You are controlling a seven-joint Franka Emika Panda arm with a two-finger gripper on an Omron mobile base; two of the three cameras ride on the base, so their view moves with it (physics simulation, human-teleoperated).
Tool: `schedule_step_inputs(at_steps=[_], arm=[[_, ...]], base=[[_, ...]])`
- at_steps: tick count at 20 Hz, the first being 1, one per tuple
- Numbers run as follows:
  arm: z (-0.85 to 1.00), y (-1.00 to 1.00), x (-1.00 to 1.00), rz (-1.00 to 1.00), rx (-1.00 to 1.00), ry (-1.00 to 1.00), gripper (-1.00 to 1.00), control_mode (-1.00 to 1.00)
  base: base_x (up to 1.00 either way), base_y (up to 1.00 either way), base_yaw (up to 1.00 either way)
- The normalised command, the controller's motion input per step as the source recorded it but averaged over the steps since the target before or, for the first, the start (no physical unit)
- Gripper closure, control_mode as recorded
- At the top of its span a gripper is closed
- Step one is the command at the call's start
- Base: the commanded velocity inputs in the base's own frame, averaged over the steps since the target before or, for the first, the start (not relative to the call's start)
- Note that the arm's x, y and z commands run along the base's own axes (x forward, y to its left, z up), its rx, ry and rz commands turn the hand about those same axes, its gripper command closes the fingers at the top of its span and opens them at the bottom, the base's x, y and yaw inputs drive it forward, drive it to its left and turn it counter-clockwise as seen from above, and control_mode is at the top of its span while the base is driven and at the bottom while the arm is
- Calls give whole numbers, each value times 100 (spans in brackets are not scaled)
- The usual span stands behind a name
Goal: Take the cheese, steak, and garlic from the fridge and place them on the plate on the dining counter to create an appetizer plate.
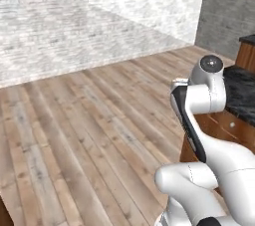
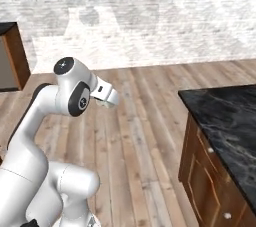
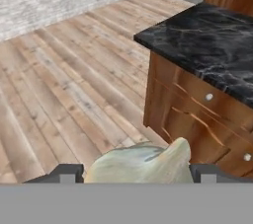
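Garlic (image 3: 141,164) sits between the 2 dark fingertips (image 3: 66,172) of my end effector (image 3: 136,173) in the hand view: a pale cream bulb with a pointed tip, pressed close to the lens, the jaws spread wide and closed on it. That same view gives me the corner of a black marble counter (image 3: 207,40) with brown drawer fronts and small round knobs, above a plank floor (image 3: 64,85). From the right base view I see that counter at the right edge, and the arm's (image 2: 75,91) wrist reaching over the floor, well apart from it. From the left base view the arm hides most of the counter, while a grey wall panel (image 1: 231,6) shows beyond it.
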Motion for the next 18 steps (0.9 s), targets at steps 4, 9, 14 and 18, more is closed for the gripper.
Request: schedule_step_inputs(at_steps=[4, 9, 14, 18], arm=[[0, 0, 0, 0, 0, 0, 100, 100], [0, 0, 0, 0, 0, 0, 100, 100], [0, 0, 0, 0, 0, 0, 100, 100], [0, 0, 0, 0, 0, 0, 100, 100]], base=[[100, 2, -25], [100, 3, -27], [100, 5, -32], [100, 8, -37]])
